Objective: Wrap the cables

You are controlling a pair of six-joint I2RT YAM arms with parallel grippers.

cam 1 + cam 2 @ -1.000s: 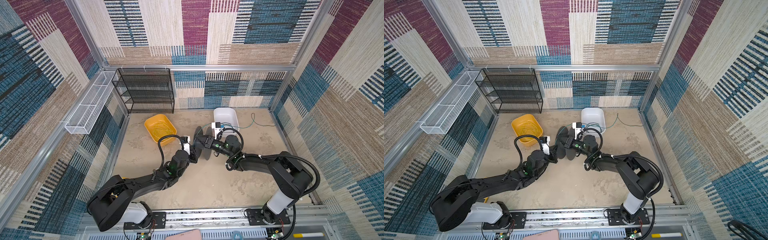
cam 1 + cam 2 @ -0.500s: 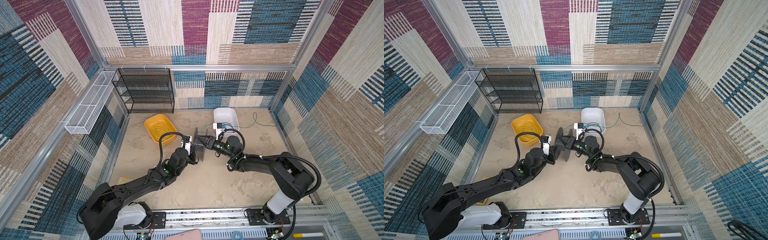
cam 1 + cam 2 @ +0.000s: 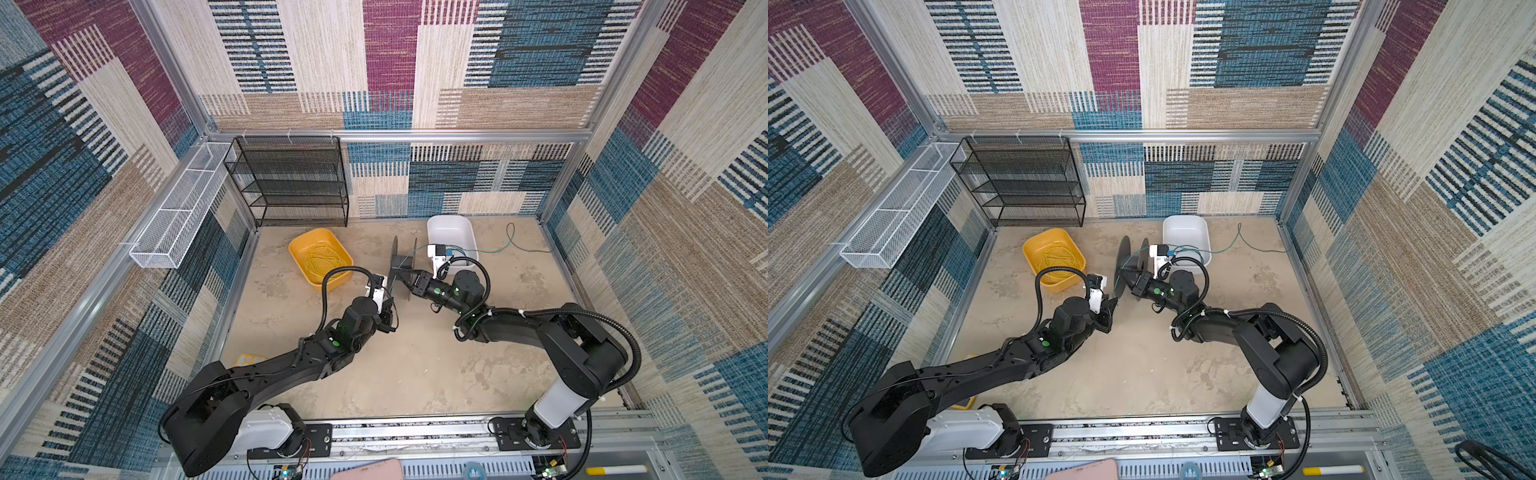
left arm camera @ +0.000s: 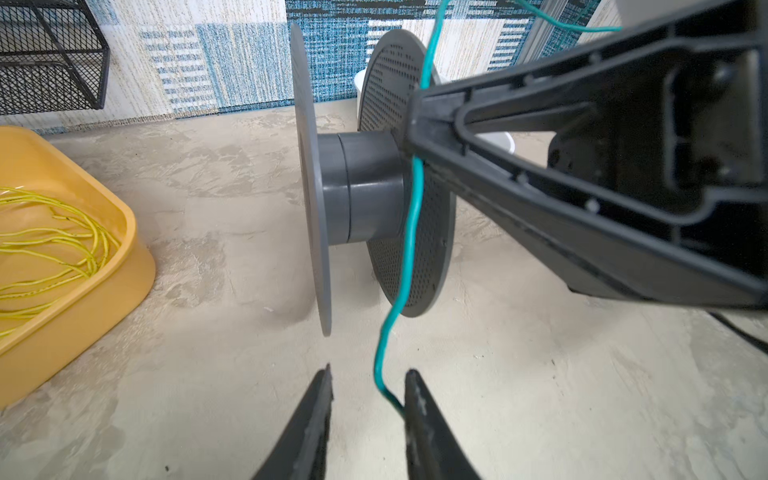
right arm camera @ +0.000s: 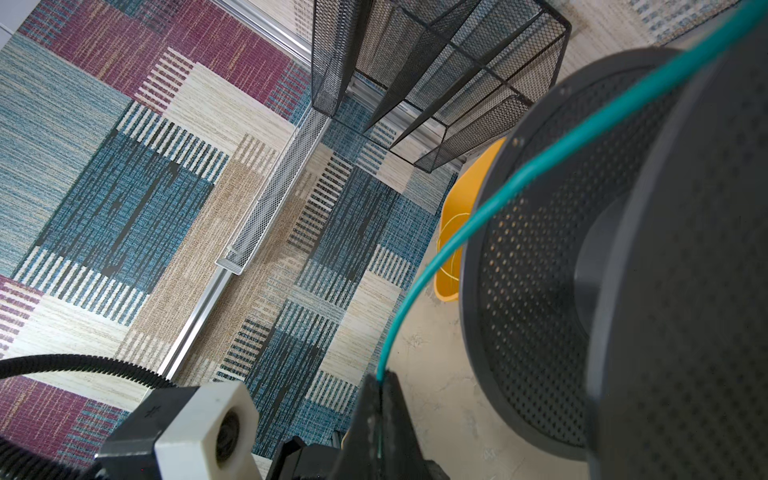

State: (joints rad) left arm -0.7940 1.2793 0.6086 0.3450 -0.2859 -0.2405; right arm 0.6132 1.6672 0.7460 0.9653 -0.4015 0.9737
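Right hand (image 5: 380, 382) is shut on the teal cable (image 4: 409, 232); left wrist view has its loose tail dangling lower-centre inside the half-open left hand (image 4: 369, 374), ungripped.

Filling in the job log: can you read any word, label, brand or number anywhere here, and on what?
No readable text in any view.
Grey spool, yellow bin, white bin, teal cable: no print showing.
Faint mark on the black block: too blurred to read.
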